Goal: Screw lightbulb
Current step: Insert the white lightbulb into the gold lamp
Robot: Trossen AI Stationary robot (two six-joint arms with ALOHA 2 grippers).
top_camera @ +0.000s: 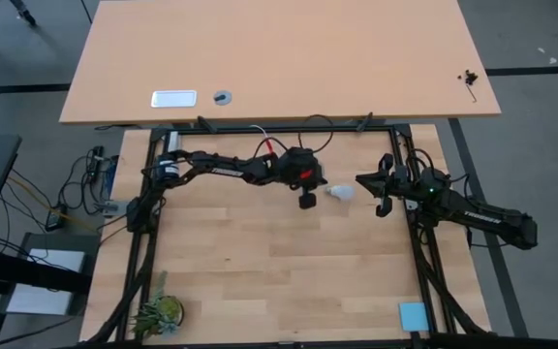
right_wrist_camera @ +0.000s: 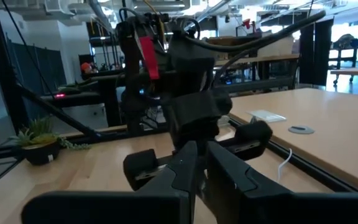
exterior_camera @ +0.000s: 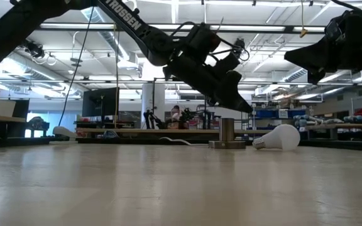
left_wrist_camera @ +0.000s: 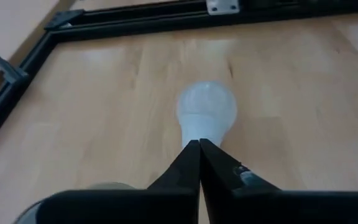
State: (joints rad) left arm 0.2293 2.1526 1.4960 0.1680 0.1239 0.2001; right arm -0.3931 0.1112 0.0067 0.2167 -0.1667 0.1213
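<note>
Clearly little is done yet: the lightbulb (top_camera: 339,192) lies on its side on the worktop (top_camera: 279,281), free of any grip and not in the socket (exterior_camera: 227,134). Going left to right, the left hand (top_camera: 306,201) hangs just left of the bulb, fingers (left_wrist_camera: 199,163) pressed together on nothing, tips aimed at the bulb's narrow end. The socket stands upright close by, left of the bulb in the low view. Right of the bulb, the right hand (top_camera: 383,206) hovers above the worktop, slightly open and empty. Grasping, lifting, seating and turning all remain.
</note>
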